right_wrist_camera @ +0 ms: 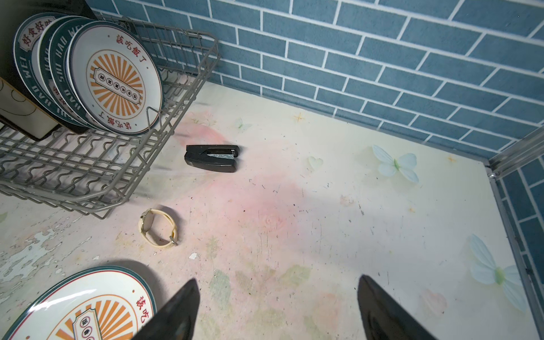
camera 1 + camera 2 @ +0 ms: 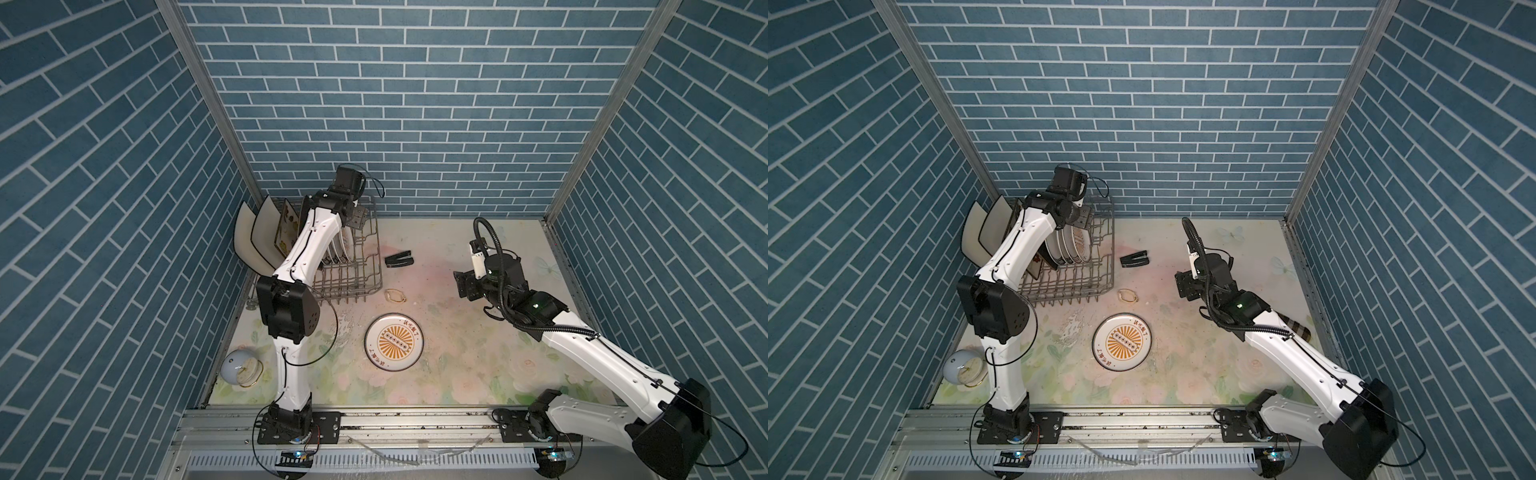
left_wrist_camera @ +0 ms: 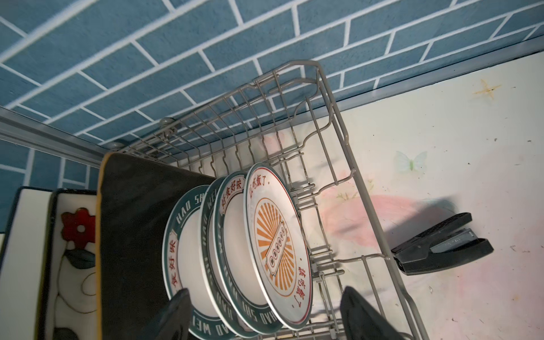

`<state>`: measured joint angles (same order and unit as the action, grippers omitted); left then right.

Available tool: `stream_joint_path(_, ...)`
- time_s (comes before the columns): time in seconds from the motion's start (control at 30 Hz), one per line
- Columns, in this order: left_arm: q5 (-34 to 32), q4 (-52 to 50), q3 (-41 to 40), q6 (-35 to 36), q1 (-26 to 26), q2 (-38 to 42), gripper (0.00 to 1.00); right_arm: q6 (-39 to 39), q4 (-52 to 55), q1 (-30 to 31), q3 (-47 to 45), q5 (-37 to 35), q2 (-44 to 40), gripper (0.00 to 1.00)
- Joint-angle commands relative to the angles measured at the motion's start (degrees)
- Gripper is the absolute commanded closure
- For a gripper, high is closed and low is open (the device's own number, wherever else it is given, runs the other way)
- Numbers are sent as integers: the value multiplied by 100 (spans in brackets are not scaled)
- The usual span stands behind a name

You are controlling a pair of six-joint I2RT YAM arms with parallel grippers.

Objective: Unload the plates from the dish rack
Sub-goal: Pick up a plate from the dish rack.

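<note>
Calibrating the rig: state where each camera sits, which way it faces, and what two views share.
Top views: high over the front edge, looking down at the flowered tabletop and grey wire dish rack; both arms whole.
Left wrist: above the rack, looking down on upright round teal-rimmed plates; the open left gripper shows.
Right wrist: over the tabletop, facing the blue brick back wall; the open right gripper shows.
Shared: both wrist views show the black stapler beside the rack.

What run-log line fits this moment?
left gripper: open, over round plates in dish rack | right gripper: open, empty, above table | unloaded: one round plate on table
</note>
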<state>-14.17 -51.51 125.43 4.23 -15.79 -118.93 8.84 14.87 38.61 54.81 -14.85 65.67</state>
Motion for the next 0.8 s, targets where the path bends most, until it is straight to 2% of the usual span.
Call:
stream_joint_path(0.0, 89, -278, 218, -174, 32, -236, 23, 382, 19, -107, 173, 346, 58, 17)
stream_joint_path(0.77, -44, -103, 219, -500, 155, -986, 31, 202, -369, -506, 333, 971, 1001, 21)
